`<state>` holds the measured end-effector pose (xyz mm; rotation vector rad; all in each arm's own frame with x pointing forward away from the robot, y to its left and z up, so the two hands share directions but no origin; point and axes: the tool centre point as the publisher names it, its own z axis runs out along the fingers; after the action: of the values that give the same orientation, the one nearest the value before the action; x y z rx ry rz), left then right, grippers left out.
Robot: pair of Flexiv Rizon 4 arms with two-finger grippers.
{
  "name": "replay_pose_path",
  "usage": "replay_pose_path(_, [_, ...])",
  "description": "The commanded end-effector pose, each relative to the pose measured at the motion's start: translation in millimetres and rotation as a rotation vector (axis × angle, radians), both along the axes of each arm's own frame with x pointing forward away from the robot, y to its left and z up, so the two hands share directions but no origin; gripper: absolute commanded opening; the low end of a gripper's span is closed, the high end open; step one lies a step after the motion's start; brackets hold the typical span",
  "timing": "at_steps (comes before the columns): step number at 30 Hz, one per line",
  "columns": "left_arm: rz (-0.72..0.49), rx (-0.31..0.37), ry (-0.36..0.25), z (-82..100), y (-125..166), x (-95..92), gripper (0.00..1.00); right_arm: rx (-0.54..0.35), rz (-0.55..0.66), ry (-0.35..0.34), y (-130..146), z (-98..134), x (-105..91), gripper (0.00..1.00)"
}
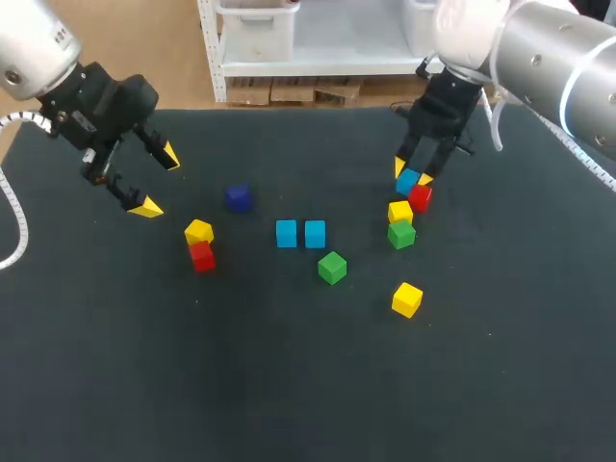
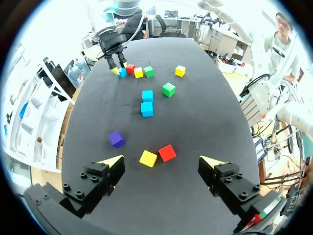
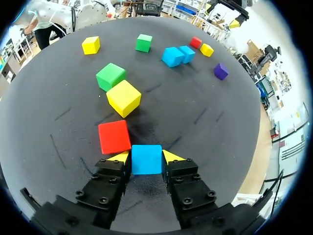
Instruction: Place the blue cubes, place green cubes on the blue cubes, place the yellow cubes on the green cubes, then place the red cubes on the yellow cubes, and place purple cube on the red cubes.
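My right gripper (image 1: pixel 412 174) was clamped on the held blue cube (image 3: pixel 146 159), one yellow tip pressed to each side, toward the table's (image 1: pixel 289 385) right rear; I could not tell whether the cube touched the surface. Just beside it, next to one finger, lay the near red cube (image 3: pixel 114 137). Ahead of that sat the near yellow cube (image 3: pixel 123 98), and the near green cube (image 3: pixel 111 76) was right against it, the three forming a short line leading away from my fingers. In the head view, the pair of blue cubes (image 1: pixel 300 233) stood side by side near the table's middle, with the second green cube (image 1: pixel 332 268) just in front of them and the lone yellow cube (image 1: pixel 406 299) farther to the right. My left gripper (image 1: pixel 158 181) hung above the table's left rear with its fingers spread wide and nothing between them. Nearby lay the purple cube (image 1: pixel 238 197), and the left yellow cube (image 1: pixel 198 231) touched the left red cube (image 1: pixel 202 256).
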<state>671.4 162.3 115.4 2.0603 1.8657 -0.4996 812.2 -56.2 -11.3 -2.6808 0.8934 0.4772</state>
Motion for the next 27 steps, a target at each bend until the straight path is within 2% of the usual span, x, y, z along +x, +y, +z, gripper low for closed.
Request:
replay_pose_path(1, [-0.003,-0.002,0.001,-0.9,1,1.3,1.0,-0.032,0.036,0.091,-1,4,9.2,0.0])
replay_pose_path(12, [-0.003,-0.002,0.001,-0.9,1,1.3,1.0,-0.052,-0.06,0.094,-1,38,-1.3,0.0])
replay_pose_path(20, [-0.003,-0.002,0.001,-0.9,1,1.3,1.0,-0.036,-0.181,0.115,8,73,-23.0,0.0])
replay_pose_path(27, [-0.003,-0.002,0.001,-0.9,1,1.3,1.0,-0.04,-0.303,0.114,12,91,-40.8,0.0])
